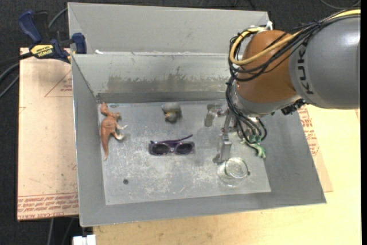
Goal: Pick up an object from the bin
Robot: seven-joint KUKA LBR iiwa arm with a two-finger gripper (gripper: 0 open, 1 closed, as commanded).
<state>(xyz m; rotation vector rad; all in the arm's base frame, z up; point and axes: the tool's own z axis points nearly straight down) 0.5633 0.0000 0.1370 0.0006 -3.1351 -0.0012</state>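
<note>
My gripper point(215, 138) hangs low over the right half of the bin floor, open, with nothing between its metal fingers point(222, 151). A clear round cup point(234, 171) lies just right of and below the nearer fingertip, close to it. Purple-lensed sunglasses point(171, 147) lie on the floor a little to the left of the gripper. A small green thing point(261, 151) pokes out to the right, partly hidden under the wrist cables.
A small grey-brown lump point(171, 112) sits near the back wall, left of the gripper. An orange toy dinosaur point(109, 127) lies along the left wall. The arm and its orange cover hang over the bin's right back corner.
</note>
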